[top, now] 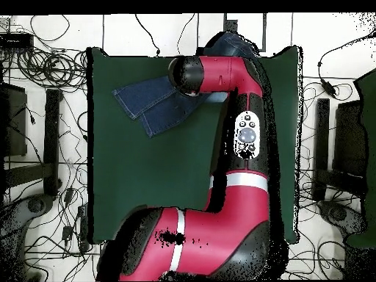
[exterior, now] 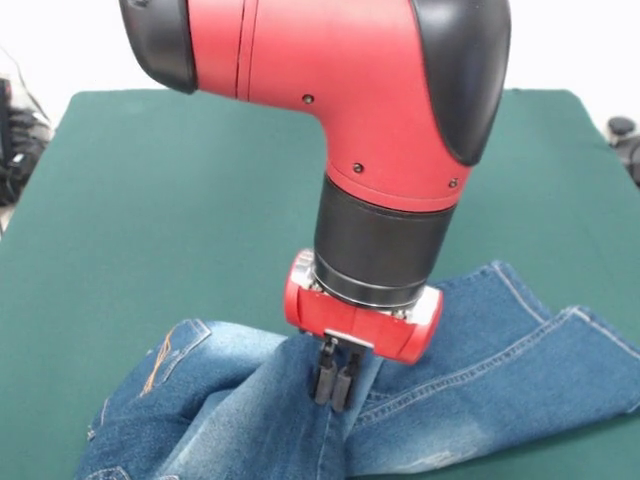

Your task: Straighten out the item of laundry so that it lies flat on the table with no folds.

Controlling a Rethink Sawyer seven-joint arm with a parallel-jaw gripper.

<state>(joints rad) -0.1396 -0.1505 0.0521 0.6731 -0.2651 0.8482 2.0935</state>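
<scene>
Near the table's (exterior: 150, 180) front edge the gripper (exterior: 334, 385) is pinching a raised fold of the jeans (exterior: 480, 350), its fingers (exterior: 323, 378) clenched on denim. Both legs are spreading out sideways while the bunched waist part is lying crumpled beside them.

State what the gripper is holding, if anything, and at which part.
The gripper is shut on the jeans, pinching a bunched fold near the crotch, where the two legs meet.
</scene>
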